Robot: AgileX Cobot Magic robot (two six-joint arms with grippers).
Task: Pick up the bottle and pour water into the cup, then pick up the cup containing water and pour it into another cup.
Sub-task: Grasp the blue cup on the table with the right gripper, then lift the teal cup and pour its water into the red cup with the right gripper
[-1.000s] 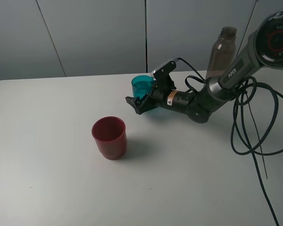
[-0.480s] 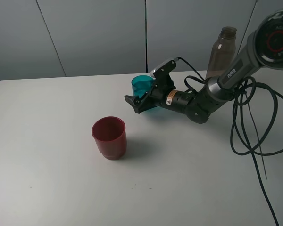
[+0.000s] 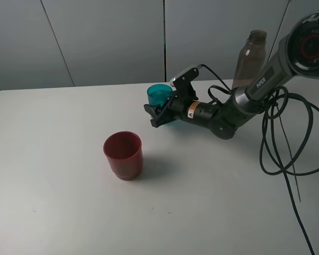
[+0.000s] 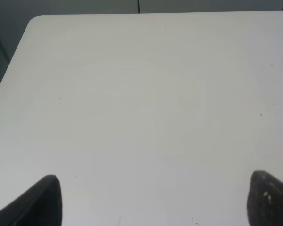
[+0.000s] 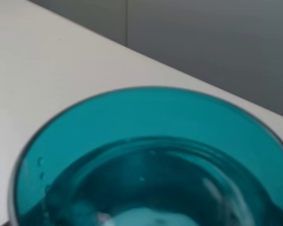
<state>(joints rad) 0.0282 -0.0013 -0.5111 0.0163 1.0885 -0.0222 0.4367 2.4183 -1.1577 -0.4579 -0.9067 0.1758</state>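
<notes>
The teal cup (image 3: 159,93) sits at the back middle of the white table (image 3: 53,159), between the fingers of my right gripper (image 3: 160,109), which is shut on it. In the right wrist view the cup (image 5: 151,155) fills the picture and holds water; the fingers are hidden there. The dark red cup (image 3: 123,155) stands upright to the front left of it, apart. The smoky grey-brown bottle (image 3: 251,59) stands upright behind the right arm. My left gripper (image 4: 153,202) is open over bare table, with nothing between its fingertips (image 4: 45,197).
Black cables (image 3: 279,143) loop on the table at the right. The right arm's body (image 3: 223,114) lies low across the table between the teal cup and the bottle. A grey wall stands behind the table's back edge.
The right gripper's fingers have closed in on the teal cup, and the cup has shifted slightly up and to the left. The red cup and the bottle have not moved.
</notes>
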